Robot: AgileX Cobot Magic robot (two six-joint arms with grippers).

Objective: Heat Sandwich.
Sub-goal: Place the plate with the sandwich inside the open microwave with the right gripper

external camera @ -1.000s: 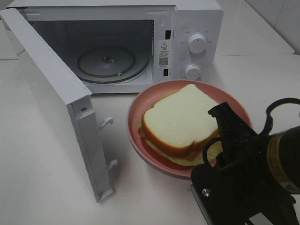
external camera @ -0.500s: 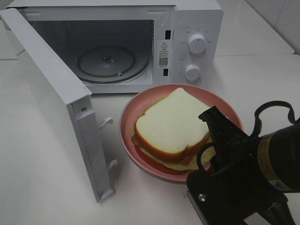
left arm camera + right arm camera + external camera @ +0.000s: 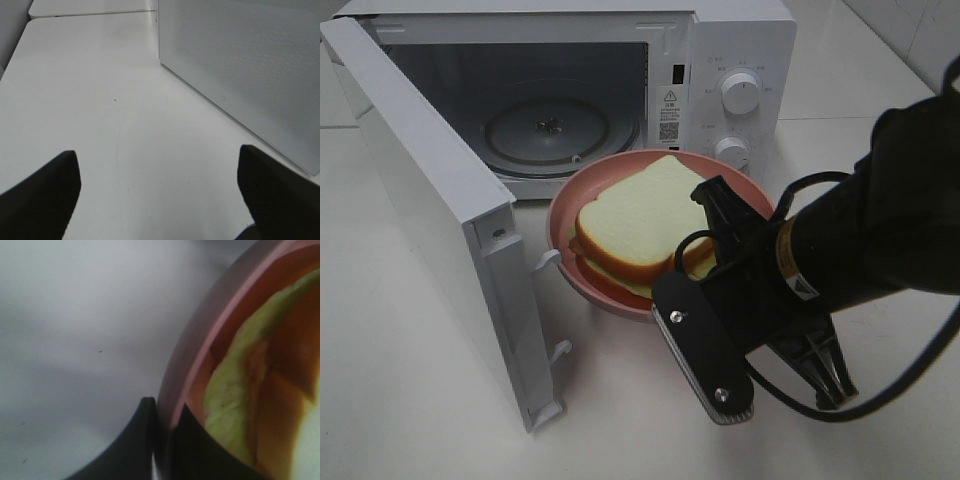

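Note:
The sandwich (image 3: 635, 222), white bread with brown crust, lies on a round pink plate (image 3: 563, 212) just in front of the open microwave (image 3: 740, 50). My right gripper (image 3: 708, 258) is shut on the plate's near right rim. In the right wrist view its fingertips (image 3: 167, 412) pinch the rim (image 3: 220, 315), with the sandwich filling (image 3: 235, 390) beside them. My left gripper (image 3: 160, 185) hangs open over bare table, its dark fingers (image 3: 45, 195) wide apart and nothing between them. It does not show in the exterior high view.
The microwave door (image 3: 430, 200) stands swung open to the left, its latch hooks (image 3: 548, 260) close to the plate's left edge. A glass turntable (image 3: 555, 130) lies inside the cavity. In the left wrist view a white microwave panel (image 3: 240, 65) stands beside the gripper.
My right gripper has carried the plate with the sandwich up and to the left, toward the microwave's opening. The left gripper has stayed open.

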